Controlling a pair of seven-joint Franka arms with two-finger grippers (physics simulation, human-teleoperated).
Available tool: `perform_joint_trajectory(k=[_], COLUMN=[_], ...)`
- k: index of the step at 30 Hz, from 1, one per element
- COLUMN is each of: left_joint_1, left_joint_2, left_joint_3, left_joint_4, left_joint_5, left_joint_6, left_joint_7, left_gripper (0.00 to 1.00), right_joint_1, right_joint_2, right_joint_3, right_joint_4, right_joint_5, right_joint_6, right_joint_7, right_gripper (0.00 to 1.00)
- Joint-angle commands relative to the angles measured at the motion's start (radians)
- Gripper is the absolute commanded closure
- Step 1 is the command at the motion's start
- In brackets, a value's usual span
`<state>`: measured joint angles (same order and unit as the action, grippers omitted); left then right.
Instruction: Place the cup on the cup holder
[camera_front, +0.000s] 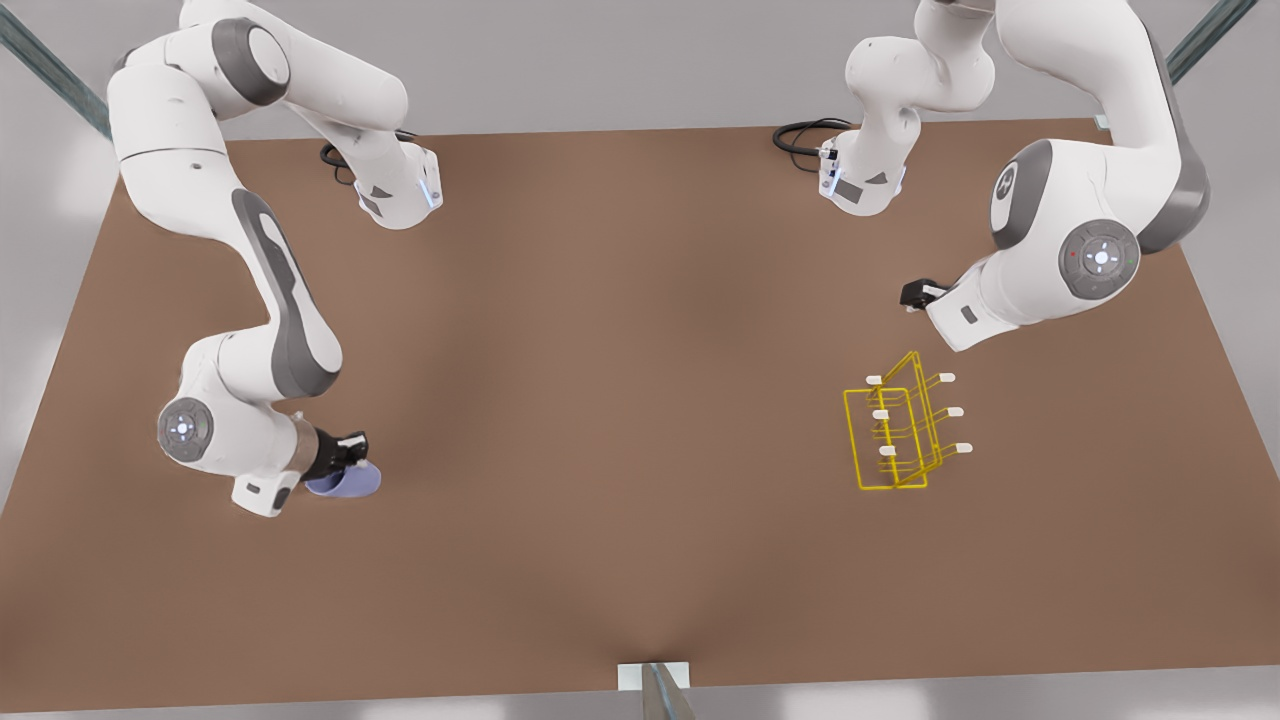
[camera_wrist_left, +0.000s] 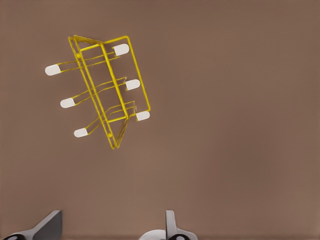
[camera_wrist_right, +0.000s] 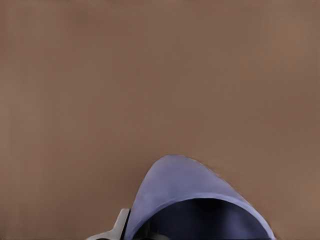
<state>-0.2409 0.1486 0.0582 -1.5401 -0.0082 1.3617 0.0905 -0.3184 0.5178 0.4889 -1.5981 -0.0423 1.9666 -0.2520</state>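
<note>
Cup (camera_front: 345, 483): small, smooth, rigid, probably light; taper and slick wall favour a rim pinch. It sits clamped at the rim in the right tool (camera_front: 352, 455), low over the tabletop (camera_front: 620, 420). Cup holder (camera_front: 900, 432) stands well apart, just below the left tool (camera_front: 912, 295), which waits, fingers spread.

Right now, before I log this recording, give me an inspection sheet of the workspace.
Surface: brown table, flat and bare between the arms.
Job's things: lavender cup at the front view's left, in the right tool; yellow wire cup holder with white-capped prongs at the front view's right, no cup on it.
Clutter: nothing seen.
Grippers: right tool shut on the cup's rim, the mouth toward the wrist camera; left tool above and behind the holder, fingers apart, holding nothing, waiting.
Cables: black loops at both arm bases on the far edge.
Surroundings: grey floor, metal struts at the corners.
</note>
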Motion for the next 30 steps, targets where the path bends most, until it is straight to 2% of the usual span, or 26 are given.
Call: perform_joint_trajectory(k=[1,5,6,8,9,11,12,15,16,18,21,23,26,30], left_joint_1=[0.000,0.000,0.000,0.000,0.000,0.000,0.000,0.000,-0.003,-0.006,-0.015,-0.075,-0.086,-0.097], left_joint_2=[-0.001,0.000,0.002,0.003,0.006,0.008,0.008,0.009,0.011,0.034,0.042,0.042,0.016,0.019], left_joint_3=[0.000,0.000,0.000,0.000,0.000,0.000,0.000,0.000,0.000,-0.001,-0.003,-0.003,-0.004,-0.009], left_joint_4=[0.000,0.000,0.000,-0.002,-0.002,0.000,0.000,0.000,0.000,0.000,0.000,-0.008,-0.094,-0.098], left_joint_5=[0.000,0.000,0.000,0.000,0.000,0.000,0.000,0.000,0.000,0.000,-0.001,0.005,0.005,0.004], left_joint_6=[-0.001,-0.001,-0.001,-0.010,-0.010,-0.010,-0.010,-0.012,-0.010,-0.009,-0.007,0.000,0.089,0.091], left_joint_7=[-0.003,-0.002,-0.002,-0.003,-0.003,-0.003,-0.003,-0.005,-0.006,-0.018,-0.051,-0.101,-0.132,-0.141], left_gripper=[0.00,0.00,0.00,0.00,0.00,0.00,0.00,0.00,0.00,0.00,0.00,0.00,0.00,0.00], right_joint_1=[0.050,0.217,0.280,0.340,0.393,0.441,0.481,0.611,0.625,0.637,0.636,0.639,0.703,0.766], right_joint_2=[-0.002,0.062,0.068,0.131,0.145,0.215,0.243,0.416,0.467,0.505,0.594,0.642,0.717,0.809], right_joint_3=[0.002,-0.016,-0.073,-0.105,-0.153,-0.167,-0.164,-0.196,-0.191,-0.176,-0.073,0.014,0.014,0.019], right_joint_4=[0.020,0.102,0.116,0.211,0.233,0.310,0.317,0.549,0.606,0.610,0.664,0.670,0.705,0.780], right_joint_5=[0.189,0.379,0.485,0.588,0.724,0.847,0.944,1.003,1.007,1.110,1.128,1.118,1.113,1.067], right_joint_6=[-0.049,0.092,0.139,0.152,0.156,0.198,0.304,0.313,0.313,0.336,0.370,0.477,0.526,0.572], right_joint_7=[0.194,0.274,0.272,0.274,0.272,0.272,0.272,0.392,0.413,0.395,0.346,0.321,0.324,0.323], right_gripper=[0.79,0.79,0.79,0.79,0.79,0.79,0.79,0.79,0.79,0.79,0.79,0.79,0.79,0.79])
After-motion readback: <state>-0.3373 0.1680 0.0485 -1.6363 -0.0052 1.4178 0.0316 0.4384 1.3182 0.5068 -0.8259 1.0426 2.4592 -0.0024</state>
